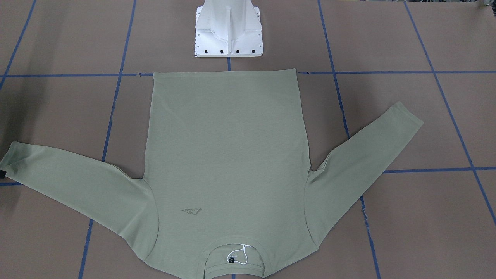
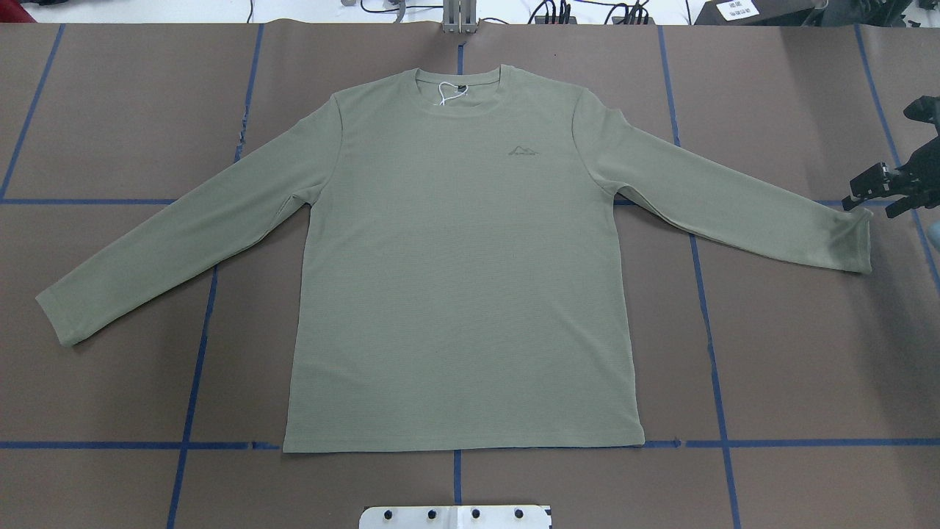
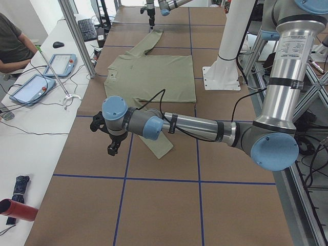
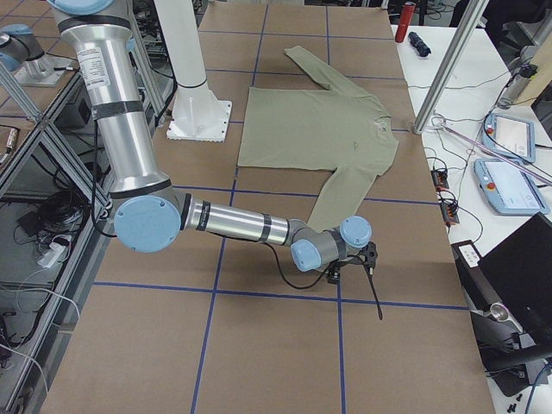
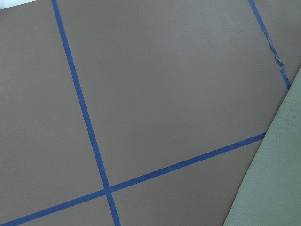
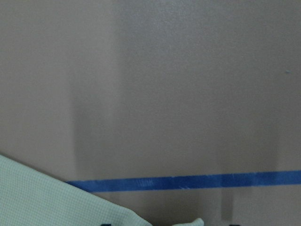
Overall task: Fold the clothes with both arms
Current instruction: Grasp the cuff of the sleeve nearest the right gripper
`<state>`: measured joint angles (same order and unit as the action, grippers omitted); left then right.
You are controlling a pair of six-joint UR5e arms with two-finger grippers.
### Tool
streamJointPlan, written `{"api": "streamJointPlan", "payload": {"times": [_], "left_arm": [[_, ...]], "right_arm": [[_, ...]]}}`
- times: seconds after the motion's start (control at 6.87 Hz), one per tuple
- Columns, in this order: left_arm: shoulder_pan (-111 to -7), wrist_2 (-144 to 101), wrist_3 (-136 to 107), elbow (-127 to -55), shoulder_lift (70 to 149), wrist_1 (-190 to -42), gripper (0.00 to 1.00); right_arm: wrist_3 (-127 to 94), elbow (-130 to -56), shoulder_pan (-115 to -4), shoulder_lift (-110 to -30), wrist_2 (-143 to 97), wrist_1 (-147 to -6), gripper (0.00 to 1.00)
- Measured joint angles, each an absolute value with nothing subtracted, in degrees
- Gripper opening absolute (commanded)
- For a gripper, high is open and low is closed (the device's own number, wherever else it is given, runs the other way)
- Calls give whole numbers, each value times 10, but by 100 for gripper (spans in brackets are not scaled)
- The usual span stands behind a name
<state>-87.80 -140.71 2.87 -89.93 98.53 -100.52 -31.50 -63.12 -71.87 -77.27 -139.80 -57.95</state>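
Note:
The sage-green long-sleeved shirt (image 2: pixel 455 279) lies flat and face up on the brown table, sleeves spread out, with its neck label (image 1: pixel 231 259) on the side away from the robot's base. My right gripper (image 2: pixel 874 200) is down at the corner of the right sleeve cuff (image 2: pixel 855 242), fingers apart and holding nothing. The right wrist view shows that cuff (image 6: pixel 47 197) at its lower left. My left gripper (image 3: pixel 110 141) hangs beside the left sleeve cuff (image 3: pixel 161 148) and shows only in the exterior left view, so I cannot tell whether it is open or shut. The left wrist view catches a sleeve edge (image 5: pixel 270 188).
The white pedestal base (image 1: pixel 228 35) stands just behind the shirt's hem. Blue tape lines (image 2: pixel 705 308) grid the table. Beside it, a white bench holds tablets (image 3: pixel 31 87), with a seated person (image 3: pixel 10 46), a metal post (image 3: pixel 77 36) and a red cylinder (image 3: pixel 18 210).

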Motion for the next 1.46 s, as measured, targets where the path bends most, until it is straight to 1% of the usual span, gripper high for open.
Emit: {"api": "streamJointPlan", "payload": {"times": [0.15, 0.29, 0.44, 0.58, 0.87, 1.02, 1.16, 1.31, 1.46], "left_arm": [[-878, -1407, 29, -900, 985, -1007, 100], [-878, -1407, 28, -900, 985, -1010, 100], [-878, -1407, 28, -900, 985, -1013, 100], [-878, -1407, 29, -900, 985, -1014, 100], [-878, -1407, 29, -899, 985, -1014, 100], [-878, -1407, 29, -899, 984, -1014, 100], [-878, -1407, 30, -899, 984, -1014, 100], [-878, -1407, 30, -898, 984, -1014, 100], [-878, -1407, 30, -898, 984, -1014, 100]], "right_arm": [[-315, -632, -718, -775, -1399, -579, 49], [-315, -633, -718, -776, -1399, -579, 34], [-315, -633, -718, -777, -1399, -579, 11], [-315, -633, -718, -777, -1399, -578, 0], [-316, -641, -719, -778, -1409, -578, 0], [-317, -663, -723, -789, -1435, -577, 0], [-319, -708, -730, -819, -1466, -565, 0], [-337, -783, -735, -860, -1486, -549, 0], [-396, -867, -729, -885, -1494, -542, 0]]}}
